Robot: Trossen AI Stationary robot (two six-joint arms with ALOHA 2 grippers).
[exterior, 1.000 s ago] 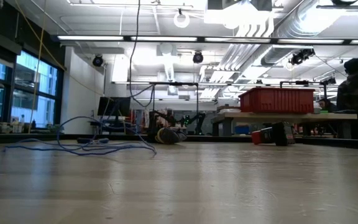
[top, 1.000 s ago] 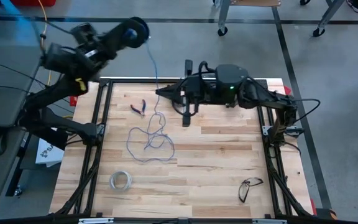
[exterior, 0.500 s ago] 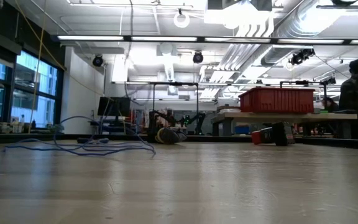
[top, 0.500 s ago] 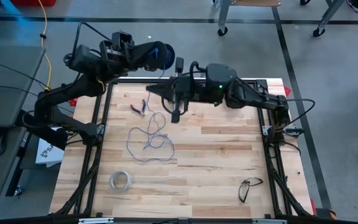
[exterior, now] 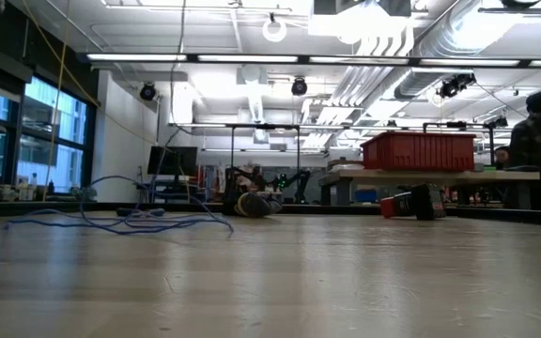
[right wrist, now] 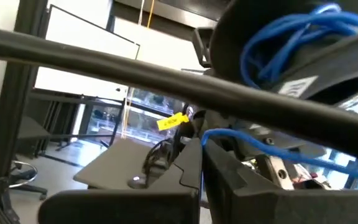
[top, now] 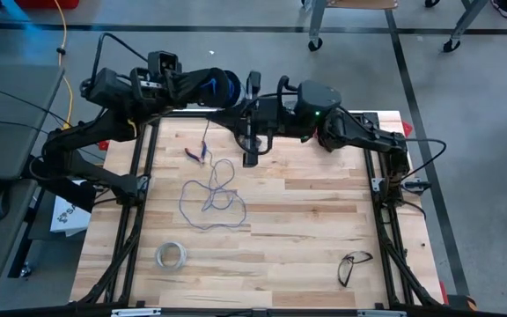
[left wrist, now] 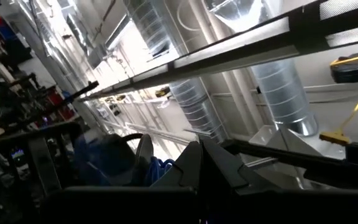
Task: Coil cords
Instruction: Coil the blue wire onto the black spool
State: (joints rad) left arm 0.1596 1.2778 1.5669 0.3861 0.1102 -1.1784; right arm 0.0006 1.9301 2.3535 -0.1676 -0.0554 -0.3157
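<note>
High view, left fingers (top: 236,90) closed holding spool (top: 221,86), right fingers (top: 251,88) pinching wire (top: 211,198).

**Colours on the table**

Wire (top: 211,195) bluish-grey on pale striped wood table (top: 306,229); spool (top: 223,86) dark blue-black; tape ring (top: 171,256) whitish; pliers (top: 194,153) red-handled; glasses (top: 352,266) black; 2 arms dark; crate (exterior: 419,150) red.

One thin bluish wire (top: 211,198) lies looped on the one wooden table (top: 306,238), below the two grippers, and one dark spool (top: 221,86) sits up between them. Two dark arms are in view, left gripper (top: 202,77) and right gripper (top: 246,110) nearly meeting. One pair of red-handled pliers (top: 195,153), one whitish ring of tape (top: 171,256), one pair of glasses (top: 352,265).
</note>
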